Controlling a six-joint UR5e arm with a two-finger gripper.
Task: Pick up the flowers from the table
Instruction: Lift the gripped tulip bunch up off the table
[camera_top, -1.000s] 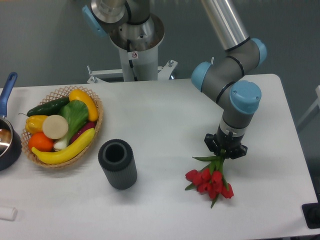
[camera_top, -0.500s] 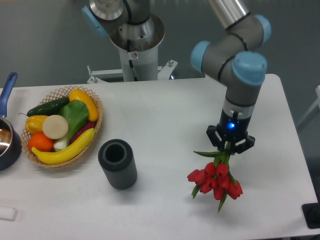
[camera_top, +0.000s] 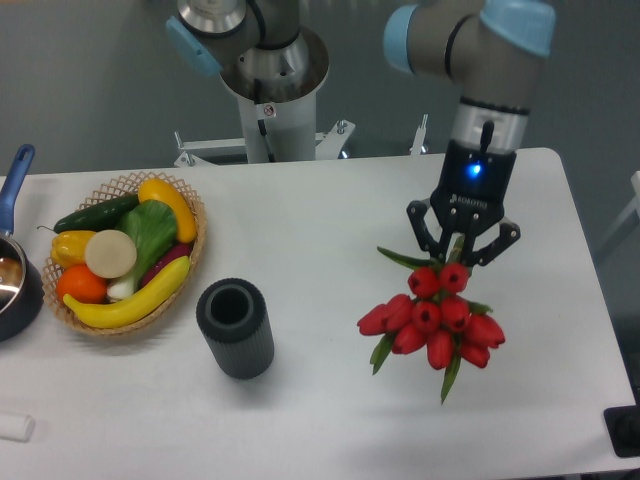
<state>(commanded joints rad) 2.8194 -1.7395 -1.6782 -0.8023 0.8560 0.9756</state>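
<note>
Lower right of centre: flowers (camera_top: 432, 322), red heads hanging down, lifted above the table (camera_top: 320, 230). Just above them, gripper (camera_top: 461, 247) clamped on the stems, blue light lit. Left of centre: dark ribbed cylinder (camera_top: 235, 327) upright. Farther left: wicker basket (camera_top: 193, 256) of fruit and vegetables.

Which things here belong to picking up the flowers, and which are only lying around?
For the job:
flowers
gripper, shut on the flowers
table

Lying about:
basket of fruit and vegetables
dark cylinder
pot at the left edge
</note>
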